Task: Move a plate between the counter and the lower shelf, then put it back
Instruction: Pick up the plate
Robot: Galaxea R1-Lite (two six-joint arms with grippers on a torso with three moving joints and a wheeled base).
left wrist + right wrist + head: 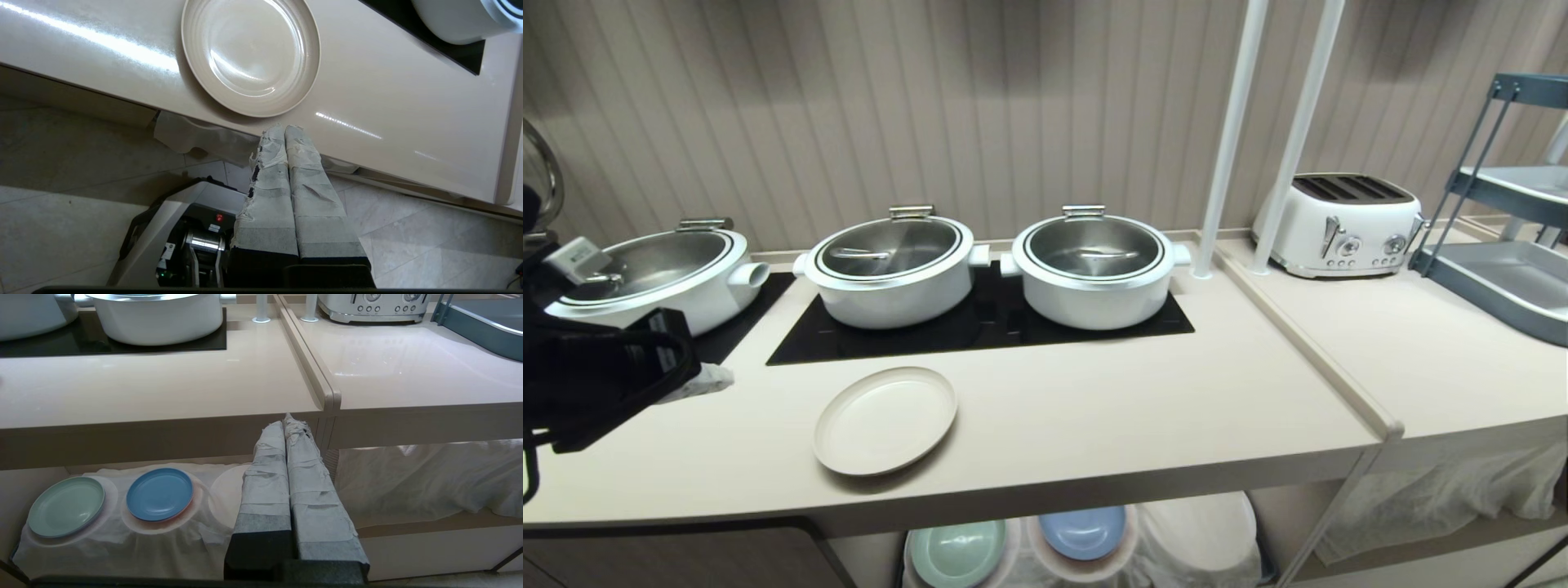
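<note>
Plate: round glossy cream plate with a low raised rim (885, 420), lying flat on the counter near its front edge, in front of the black glass hob panel (980, 331), free of any grip
Counter: long pale beige worktop with a thick rounded front edge (1094, 425); a raised strip divides it from the next section on the right
Left gripper: black arm with tape-wrapped fingers (286, 134), at the left end of the counter in the head view; fingers pressed together, nothing between them; in the left wrist view the tips sit over the counter's front edge, just beside the plate's rim, contact not discernible
Right gripper: tape-wrapped fingers (288, 424) closed against each other, empty, hanging in front of the counter's front edge above the lower shelf
Lower shelf: lit beige recess under the counter (49, 469), white cloth draped over low stacks (122, 543); mint-green plate (66, 506) toward the left end, blue plate (159, 494) just beside it
Pots: three white lidded pots with steel-rimmed glass lids along the back of the counter (894, 269), two on the hob panel
Toaster: white four-slot toaster (1343, 224) at the back of the right section
</note>
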